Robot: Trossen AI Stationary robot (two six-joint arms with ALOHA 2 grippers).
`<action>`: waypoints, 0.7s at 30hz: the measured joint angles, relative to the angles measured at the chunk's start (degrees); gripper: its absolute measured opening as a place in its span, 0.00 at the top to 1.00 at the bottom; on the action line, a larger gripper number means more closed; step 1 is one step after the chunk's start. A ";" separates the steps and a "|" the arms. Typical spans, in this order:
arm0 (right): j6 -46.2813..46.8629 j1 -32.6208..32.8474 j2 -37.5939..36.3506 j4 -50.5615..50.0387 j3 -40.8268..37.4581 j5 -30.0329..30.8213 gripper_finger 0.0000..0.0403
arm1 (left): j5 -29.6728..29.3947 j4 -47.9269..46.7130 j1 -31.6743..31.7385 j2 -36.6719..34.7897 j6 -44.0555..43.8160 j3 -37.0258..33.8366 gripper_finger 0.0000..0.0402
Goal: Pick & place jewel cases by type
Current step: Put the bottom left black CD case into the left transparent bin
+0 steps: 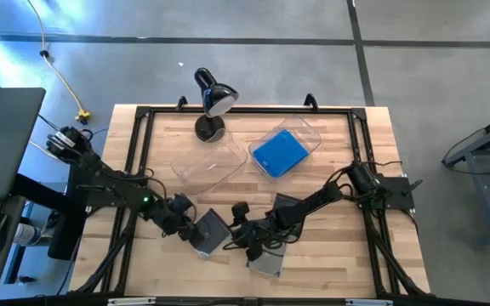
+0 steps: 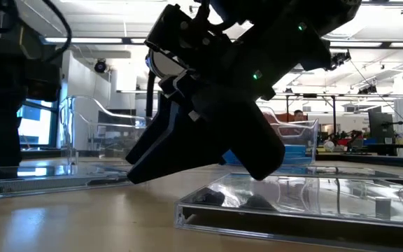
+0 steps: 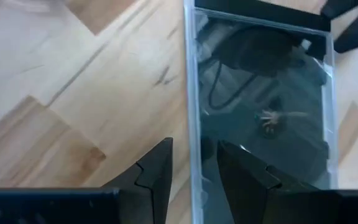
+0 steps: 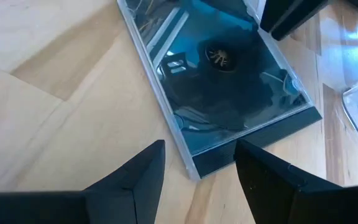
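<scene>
In the high view the right arm [image 1: 313, 202] covers most of a dark jewel case [image 1: 289, 204] beneath it, and the right gripper [image 1: 247, 242] overlaps the grey case [image 1: 267, 260] near the table's front edge. How many blue cases [image 1: 280, 153] are stacked in the clear bin [image 1: 306, 129] cannot be told from above. In the low view the dark gripper body [image 2: 215, 133] blocks the bins behind it, and the people in the far room are too small to make out

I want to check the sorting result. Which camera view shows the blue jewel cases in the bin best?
The high view: the blue jewel cases lie unobstructed inside the right clear bin. The low view shows only a blue strip behind an arm; the wrist views do not show them.
</scene>
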 joint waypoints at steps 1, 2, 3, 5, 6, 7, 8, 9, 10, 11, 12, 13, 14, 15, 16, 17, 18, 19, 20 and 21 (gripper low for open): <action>-0.02 -0.02 -0.01 -0.09 0.00 0.01 0.54 | 1.14 0.59 0.67 0.00 0.43 0.00 0.69; -0.02 -0.16 -0.02 -0.27 0.00 -0.02 0.54 | 2.18 1.36 1.31 0.02 1.16 0.00 0.69; -0.02 -0.25 -0.02 -0.44 0.00 -0.03 0.54 | 3.27 2.23 2.03 0.02 2.10 0.00 0.69; -0.02 -0.44 -0.02 -0.60 0.00 -0.03 0.54 | 6.01 3.69 3.43 0.02 4.78 0.00 0.68; -0.02 -0.55 -0.02 -0.62 0.00 -0.09 0.54 | 7.29 4.02 4.06 0.02 6.06 0.00 0.68; -0.02 -0.57 -0.02 -0.64 0.00 -0.07 0.54 | 8.09 4.05 4.61 0.02 7.29 0.00 0.66; -0.02 -0.57 -0.02 -0.67 0.00 -0.05 0.54 | 8.24 4.09 5.04 0.04 8.83 0.00 0.65; -0.02 -0.57 -0.02 -0.73 0.00 -0.03 0.54 | 8.13 3.99 5.41 0.04 10.74 0.00 0.63; -0.02 -0.57 -0.04 -0.97 0.00 -0.05 0.54 | 7.89 3.56 5.80 0.04 12.80 0.00 0.62; -0.02 -0.57 -0.04 -1.19 0.00 -0.05 0.54 | 7.29 2.96 6.13 0.04 14.52 0.00 0.60; 0.00 -0.57 -0.04 -1.36 0.02 -0.04 0.54 | 5.79 2.45 6.21 0.04 15.96 0.00 0.60; 0.19 -0.55 -0.07 -1.53 0.02 -0.03 0.54 | 4.17 2.25 6.45 0.04 16.68 0.00 0.59; 0.59 -0.55 -0.07 -1.63 0.02 -0.04 0.54 | 3.25 2.31 6.55 0.04 16.48 0.00 0.59; 1.04 -0.55 -0.07 -1.72 0.02 -0.06 0.54 | 2.99 2.65 6.55 0.04 15.96 0.00 0.59; 1.38 -0.55 -0.07 -1.80 0.02 -0.13 0.54 | 2.62 2.77 6.55 0.04 15.92 0.00 0.58; 1.49 -0.55 -0.09 -1.82 0.02 -0.25 0.54 | 2.65 2.82 6.55 0.04 16.04 0.00 0.58; 1.49 -0.55 -0.09 -1.84 0.02 -0.27 0.54 | 3.28 2.81 6.48 0.04 16.18 0.00 0.58; 1.49 -0.55 -0.09 -1.84 0.02 -0.27 0.54 | 3.70 2.73 6.40 0.04 16.27 0.00 0.58; 1.49 -0.55 -0.09 -1.86 0.02 -0.27 0.54 | 4.26 2.70 6.40 0.04 16.29 0.00 0.58; 1.49 -0.55 -0.09 -1.86 0.02 -0.29 0.54 | 5.54 2.72 6.40 0.04 16.40 0.00 0.58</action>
